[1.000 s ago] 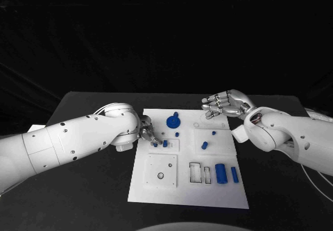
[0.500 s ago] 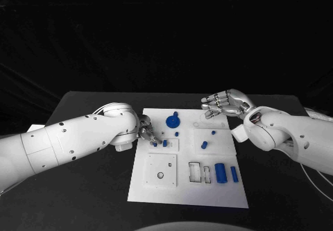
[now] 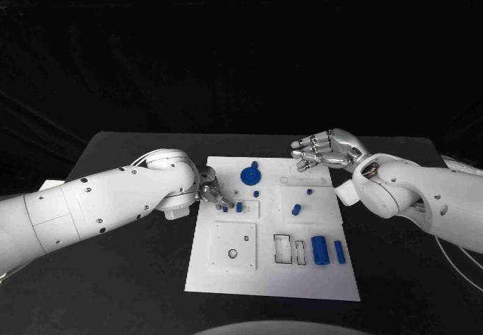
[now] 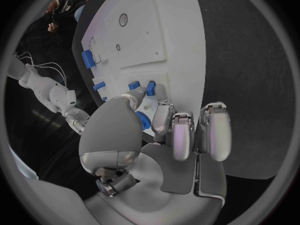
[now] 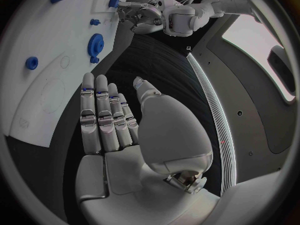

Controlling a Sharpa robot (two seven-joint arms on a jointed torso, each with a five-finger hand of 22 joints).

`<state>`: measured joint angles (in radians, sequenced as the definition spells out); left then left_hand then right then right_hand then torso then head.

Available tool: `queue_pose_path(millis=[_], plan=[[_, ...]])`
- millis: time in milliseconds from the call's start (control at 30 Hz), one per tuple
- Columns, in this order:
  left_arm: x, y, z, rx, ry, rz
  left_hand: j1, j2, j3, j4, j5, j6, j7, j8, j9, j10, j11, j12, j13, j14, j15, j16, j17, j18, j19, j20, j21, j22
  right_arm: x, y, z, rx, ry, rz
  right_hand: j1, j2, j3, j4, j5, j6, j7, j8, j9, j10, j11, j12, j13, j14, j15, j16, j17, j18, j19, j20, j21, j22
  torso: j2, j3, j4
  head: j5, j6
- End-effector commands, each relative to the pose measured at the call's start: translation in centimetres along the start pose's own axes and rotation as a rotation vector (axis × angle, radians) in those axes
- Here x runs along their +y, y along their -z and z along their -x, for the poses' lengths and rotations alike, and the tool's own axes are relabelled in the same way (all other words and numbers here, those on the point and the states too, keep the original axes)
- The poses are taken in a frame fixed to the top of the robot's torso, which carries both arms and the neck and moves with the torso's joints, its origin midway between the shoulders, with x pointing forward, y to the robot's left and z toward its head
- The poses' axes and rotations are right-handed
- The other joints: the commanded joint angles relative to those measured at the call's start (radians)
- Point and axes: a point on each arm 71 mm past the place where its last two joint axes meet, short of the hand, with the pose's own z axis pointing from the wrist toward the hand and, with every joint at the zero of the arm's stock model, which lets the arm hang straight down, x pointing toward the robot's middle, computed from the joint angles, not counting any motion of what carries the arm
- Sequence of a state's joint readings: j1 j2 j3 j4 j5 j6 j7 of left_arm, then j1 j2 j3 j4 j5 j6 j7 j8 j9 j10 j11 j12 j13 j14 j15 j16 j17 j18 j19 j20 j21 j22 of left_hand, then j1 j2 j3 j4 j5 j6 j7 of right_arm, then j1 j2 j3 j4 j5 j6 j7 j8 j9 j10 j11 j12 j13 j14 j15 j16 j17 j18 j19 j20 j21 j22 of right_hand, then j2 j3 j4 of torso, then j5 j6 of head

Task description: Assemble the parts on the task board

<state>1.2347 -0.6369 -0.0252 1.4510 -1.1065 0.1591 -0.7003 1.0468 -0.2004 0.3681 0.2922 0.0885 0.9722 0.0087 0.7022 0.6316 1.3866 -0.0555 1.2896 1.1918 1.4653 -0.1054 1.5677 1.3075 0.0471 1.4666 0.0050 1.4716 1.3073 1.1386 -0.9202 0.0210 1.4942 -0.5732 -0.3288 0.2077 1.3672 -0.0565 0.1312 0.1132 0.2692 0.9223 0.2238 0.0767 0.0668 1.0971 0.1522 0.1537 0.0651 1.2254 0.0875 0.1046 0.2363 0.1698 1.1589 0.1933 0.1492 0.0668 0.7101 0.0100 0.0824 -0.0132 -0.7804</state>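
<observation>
A black table stands against a dark backdrop.

light: the white task board is lit brightly from above
surroundings: the black table and backdrop are left dark
edges: straight lines are bent in both wrist views

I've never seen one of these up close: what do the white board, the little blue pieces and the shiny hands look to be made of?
The task board looks like matte white plastic: flat, even, with cut recesses. The blue parts, such as the gear, seem to be moulded or printed plastic, uniformly coloured with a dull sheen. The right hand and left hand look like polished metal or metal-coated plastic, given their silvery reflections; the pictures can't settle which.
</observation>
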Motion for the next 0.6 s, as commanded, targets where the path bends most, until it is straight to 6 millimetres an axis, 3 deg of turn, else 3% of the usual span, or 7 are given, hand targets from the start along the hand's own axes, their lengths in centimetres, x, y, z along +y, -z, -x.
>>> queue_pose_path(millis=[33,100,133,600], plan=[[0.59,0.16,0.14,-0.02,0.028,0.083,-0.03,0.006,-0.063,0.0,0.005,0.007,-0.003,0.008,0.002,0.008,-0.003,0.002,0.001,0.105,-0.008,0.003,0.263,-0.017,0.064,-0.007,0.003,0.141,0.08,-0.04,-0.25,0.02,0.001,0.011,-0.005,0.001,-0.003,-0.001,0.0,-0.008,0.0,0.005,0.001,-0.007,0.001,0.003,-0.001,0.004,0.004,-0.002,-0.001,0.014,0.007,0.001,-0.004,-0.001,-0.001,0.0009,0.0005,-0.001,-0.001],[0.63,0.17,0.17,-0.019,0.041,0.08,-0.027,0.03,-0.153,0.002,0.007,0.006,-0.004,0.008,0.003,0.007,-0.005,0.001,0.001,0.105,-0.009,0.003,0.263,-0.017,0.064,-0.009,0.002,0.141,0.08,-0.05,-0.26,0.021,0.0,0.011,-0.005,0.001,-0.003,-0.001,0.0,-0.008,0.0,0.005,0.001,-0.007,0.001,0.003,-0.001,0.004,0.004,-0.002,-0.001,0.014,0.007,0.001,-0.004,-0.001,-0.001,0.0006,0.0006,-0.002,-0.001],[0.64,0.17,0.18,-0.019,0.045,0.079,-0.025,0.034,-0.166,0.001,0.007,0.006,-0.004,0.008,0.003,0.007,-0.005,0.001,0.001,0.105,-0.009,0.003,0.263,-0.017,0.064,-0.01,0.002,0.141,0.08,-0.05,-0.26,0.021,0.0,0.011,-0.005,0.001,-0.003,-0.001,0.0,-0.008,0.0,0.005,0.001,-0.007,0.001,0.003,-0.001,0.004,0.004,-0.002,-0.001,0.014,0.007,0.001,-0.004,-0.001,-0.001,0.0005,0.0006,-0.002,-0.001],[1.3,0.43,0.6,-0.038,0.136,0.044,-0.016,0.052,-0.198,0.002,0.009,-0.001,-0.002,0.006,0.002,-0.003,-0.003,-0.014,-0.016,0.105,-0.01,0.003,0.263,-0.011,0.055,-0.01,-0.02,0.115,0.05,-0.1,-0.28,0.022,-0.001,0.009,-0.005,0.001,-0.003,-0.001,0.0,-0.008,0.0,0.005,0.001,-0.007,0.001,0.003,-0.001,0.004,0.004,-0.002,-0.001,0.014,0.007,0.001,-0.004,-0.001,-0.001,0.0009,-0.0008,-0.001,0.002]])
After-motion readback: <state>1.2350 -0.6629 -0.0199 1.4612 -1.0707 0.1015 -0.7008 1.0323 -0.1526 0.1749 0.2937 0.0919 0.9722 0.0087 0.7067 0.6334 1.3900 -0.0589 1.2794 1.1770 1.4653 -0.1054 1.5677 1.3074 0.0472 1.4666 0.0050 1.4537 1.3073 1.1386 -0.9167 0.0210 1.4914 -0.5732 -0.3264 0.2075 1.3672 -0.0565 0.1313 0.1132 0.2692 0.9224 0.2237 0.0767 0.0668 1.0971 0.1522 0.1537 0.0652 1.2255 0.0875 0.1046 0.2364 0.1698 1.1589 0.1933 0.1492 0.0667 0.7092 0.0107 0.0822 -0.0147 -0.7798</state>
